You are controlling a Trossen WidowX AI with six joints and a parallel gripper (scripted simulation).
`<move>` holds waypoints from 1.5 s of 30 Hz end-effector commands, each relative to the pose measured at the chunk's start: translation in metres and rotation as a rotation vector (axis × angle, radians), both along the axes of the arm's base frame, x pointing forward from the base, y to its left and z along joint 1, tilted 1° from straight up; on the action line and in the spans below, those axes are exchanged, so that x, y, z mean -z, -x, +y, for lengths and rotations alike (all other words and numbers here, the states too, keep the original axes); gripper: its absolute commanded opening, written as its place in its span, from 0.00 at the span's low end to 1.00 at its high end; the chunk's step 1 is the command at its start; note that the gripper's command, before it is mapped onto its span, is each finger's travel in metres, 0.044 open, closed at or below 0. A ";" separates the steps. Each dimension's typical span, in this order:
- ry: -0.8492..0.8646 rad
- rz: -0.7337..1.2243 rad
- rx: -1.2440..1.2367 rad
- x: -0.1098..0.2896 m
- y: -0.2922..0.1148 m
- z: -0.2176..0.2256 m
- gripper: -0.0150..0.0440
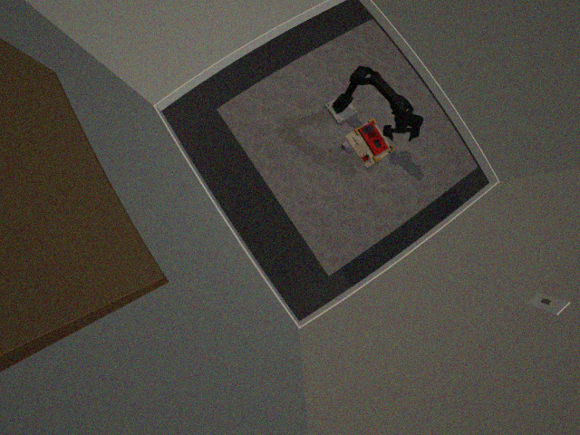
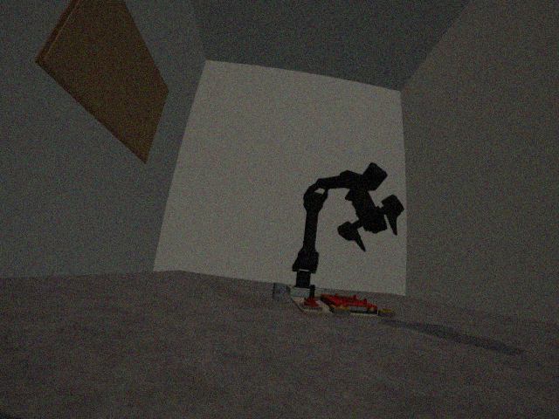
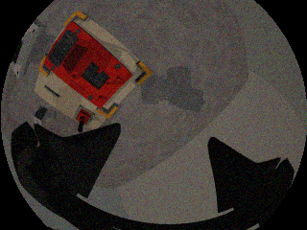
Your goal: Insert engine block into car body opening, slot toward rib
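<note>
Guessing the engine block, too small to pick out, is light and rigid, so grab its flat sides; gripper (image 2: pixel 370 225) hangs wide open, empty, beside car body (image 1: pixel 373 138) near the worktop's middle.

One black arm (image 2: pixel 311 225) with two fingers. One red car body (image 1: pixel 374 138) sits on one pale tray (image 1: pixel 354 142).
</note>
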State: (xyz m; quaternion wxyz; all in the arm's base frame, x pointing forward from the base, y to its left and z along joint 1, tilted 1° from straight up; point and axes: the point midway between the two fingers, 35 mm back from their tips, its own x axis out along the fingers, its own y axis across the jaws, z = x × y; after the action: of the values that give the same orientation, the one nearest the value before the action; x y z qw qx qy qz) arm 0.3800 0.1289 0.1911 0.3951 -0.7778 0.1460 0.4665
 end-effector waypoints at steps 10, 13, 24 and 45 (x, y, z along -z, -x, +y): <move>0.063 0.272 0.302 0.038 0.045 -0.148 1.00; 0.060 0.344 0.373 0.046 0.064 -0.176 1.00; -0.001 0.570 0.586 0.064 0.142 -0.234 1.00; -0.001 0.570 0.586 0.119 0.141 -0.237 1.00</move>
State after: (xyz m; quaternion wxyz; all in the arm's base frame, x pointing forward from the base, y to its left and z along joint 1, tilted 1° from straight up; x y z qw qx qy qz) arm 0.2391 -0.1077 0.0772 0.4566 -0.5437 0.4662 0.5278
